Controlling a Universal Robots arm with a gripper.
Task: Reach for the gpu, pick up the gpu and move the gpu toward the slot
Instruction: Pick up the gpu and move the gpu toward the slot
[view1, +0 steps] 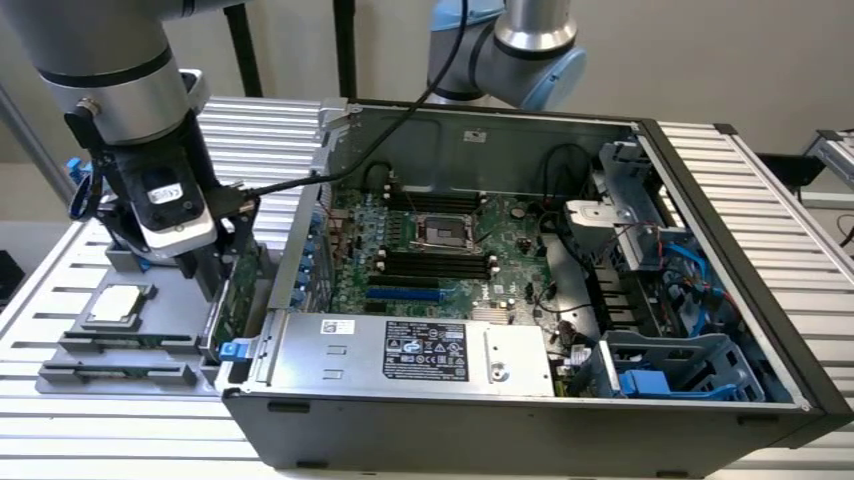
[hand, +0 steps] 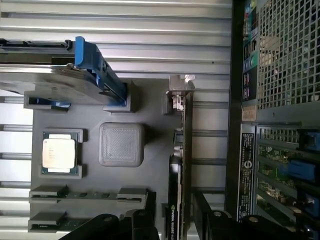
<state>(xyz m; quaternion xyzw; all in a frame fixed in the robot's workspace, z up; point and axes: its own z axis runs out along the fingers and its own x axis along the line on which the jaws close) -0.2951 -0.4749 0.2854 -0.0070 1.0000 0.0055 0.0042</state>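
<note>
Hand (hand: 177, 226) of yours is spread wide, one finger on each side of the gpu (hand: 186, 150) and not pressing it. You see the card standing on edge in the grey tray (hand: 150, 115) on the table (hand: 125, 30), just beside the computer case (view1: 534, 420).

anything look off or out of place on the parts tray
Nothing stands out. The gpu stands on edge in its holder on the gray tray, the processor chip lies flat in its pocket, and the hard drive rests on its supports. The tool is open, one finger on each side of the gpu.
</note>
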